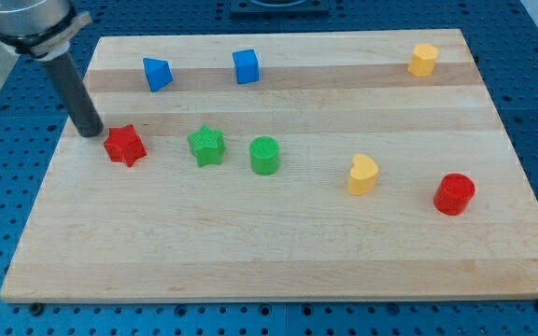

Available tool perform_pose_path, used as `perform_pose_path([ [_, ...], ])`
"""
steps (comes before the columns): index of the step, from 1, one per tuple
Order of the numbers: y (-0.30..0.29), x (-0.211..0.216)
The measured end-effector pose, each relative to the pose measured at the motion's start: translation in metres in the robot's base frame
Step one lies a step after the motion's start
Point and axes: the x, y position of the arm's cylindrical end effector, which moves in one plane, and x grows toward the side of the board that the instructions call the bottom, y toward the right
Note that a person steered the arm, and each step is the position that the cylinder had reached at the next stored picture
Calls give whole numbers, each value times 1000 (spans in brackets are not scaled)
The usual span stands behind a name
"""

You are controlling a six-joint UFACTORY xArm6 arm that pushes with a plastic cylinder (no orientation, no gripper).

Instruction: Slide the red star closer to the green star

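The red star [125,145] lies on the wooden board at the view's left. The green star [206,146] lies to its right, about one block width away. My tip [91,132] rests on the board just left of and slightly above the red star, close to its left edge. The rod rises from there toward the view's top left corner.
A green cylinder [264,155] sits right of the green star. A blue triangular block [157,74] and a blue cube [246,66] lie near the top. A yellow heart [363,175], a red cylinder [454,193] and a yellow block [423,60] lie at the right.
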Motion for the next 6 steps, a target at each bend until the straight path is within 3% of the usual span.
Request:
perform_pose_path([
  [1,-34,17],
  [3,-18,64],
  [5,19,24],
  [6,39,23],
])
